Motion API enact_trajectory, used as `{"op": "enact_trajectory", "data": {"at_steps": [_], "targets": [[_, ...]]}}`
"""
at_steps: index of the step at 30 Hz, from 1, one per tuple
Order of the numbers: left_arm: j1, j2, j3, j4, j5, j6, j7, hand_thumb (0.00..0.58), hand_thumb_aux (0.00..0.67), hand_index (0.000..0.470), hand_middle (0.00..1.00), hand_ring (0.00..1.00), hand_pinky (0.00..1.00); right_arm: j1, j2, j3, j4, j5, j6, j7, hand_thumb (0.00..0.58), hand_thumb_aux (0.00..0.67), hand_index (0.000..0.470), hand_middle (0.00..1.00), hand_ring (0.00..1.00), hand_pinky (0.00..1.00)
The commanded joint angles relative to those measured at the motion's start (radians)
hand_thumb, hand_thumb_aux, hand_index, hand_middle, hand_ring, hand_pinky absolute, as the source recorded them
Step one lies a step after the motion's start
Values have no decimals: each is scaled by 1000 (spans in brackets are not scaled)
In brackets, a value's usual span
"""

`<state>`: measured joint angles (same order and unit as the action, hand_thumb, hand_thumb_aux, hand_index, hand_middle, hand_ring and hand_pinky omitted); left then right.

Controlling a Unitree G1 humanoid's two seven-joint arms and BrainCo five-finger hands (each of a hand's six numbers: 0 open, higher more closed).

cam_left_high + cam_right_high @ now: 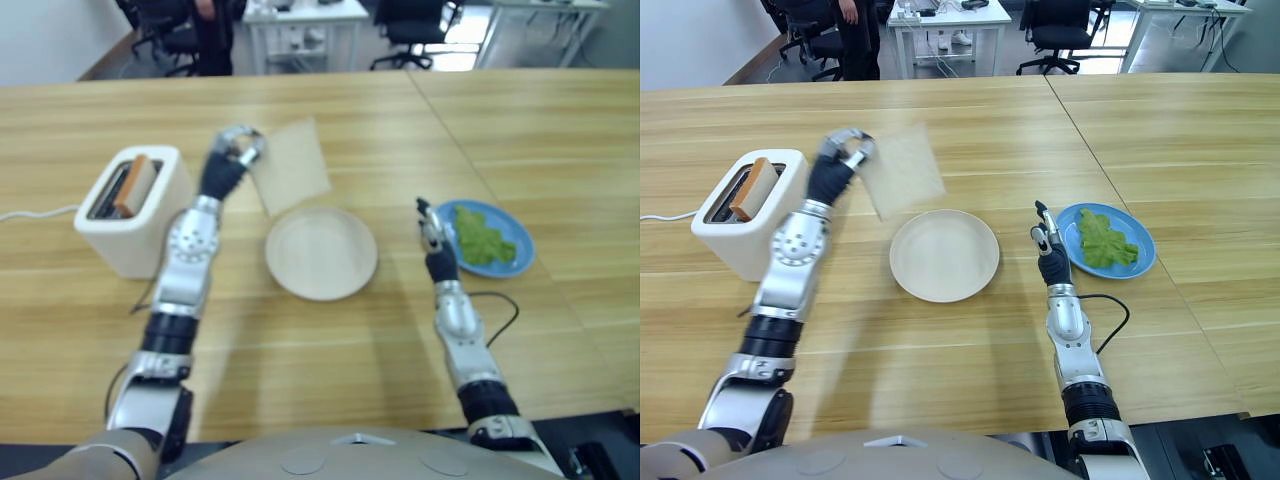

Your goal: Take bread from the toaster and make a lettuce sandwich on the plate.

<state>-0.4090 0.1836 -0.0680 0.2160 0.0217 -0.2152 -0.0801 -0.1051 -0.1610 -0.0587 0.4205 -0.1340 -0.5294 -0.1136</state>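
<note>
A white toaster [133,208] stands at the left with one brown bread slice [137,182] still in a slot. My left hand [231,152] is raised just right of the toaster, fingers pinched on a pale bread slice [291,166] held in the air above the far left rim of the empty beige plate [321,253]. My right hand [433,232] stands upright with straight fingers between the plate and a blue plate [518,243] that carries green lettuce [481,238]; it holds nothing.
The toaster's white cord [35,213] runs off to the left. A thin black cable [500,318] loops on the table beside my right forearm. Office chairs and a white desk stand beyond the table's far edge.
</note>
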Motion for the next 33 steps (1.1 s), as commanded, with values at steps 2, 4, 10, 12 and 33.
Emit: {"op": "enact_trajectory", "data": {"at_steps": [2, 4, 10, 12, 33], "targets": [[-24, -42, -67, 247, 54, -87, -42, 580, 670, 460, 1000, 1000, 1000, -3, -4, -2, 1, 1, 18, 6, 0, 0, 0, 0, 0, 0], [-52, -58, -107, 374, 98, -105, -49, 580, 670, 460, 1000, 1000, 1000, 0, -7, -2, -2, 3, 19, 6, 0, 0, 0, 0, 0, 0], [-114, -75, -158, 623, 187, -161, -26, 580, 670, 460, 1000, 1000, 1000, 9, -9, -2, -16, 4, 22, 5, 0, 0, 0, 0, 0, 0], [-122, -73, -175, 663, 210, -171, -34, 580, 670, 460, 1000, 1000, 1000, 12, -10, -3, -21, 5, 24, 6, 0, 0, 0, 0, 0, 0], [147, 182, -190, -398, 967, 35, 391, 0, 0, 0, 0, 0, 0, 47, -81, -18, -211, -42, 41, 18, 0, 0, 0, 0, 0, 0]]}}
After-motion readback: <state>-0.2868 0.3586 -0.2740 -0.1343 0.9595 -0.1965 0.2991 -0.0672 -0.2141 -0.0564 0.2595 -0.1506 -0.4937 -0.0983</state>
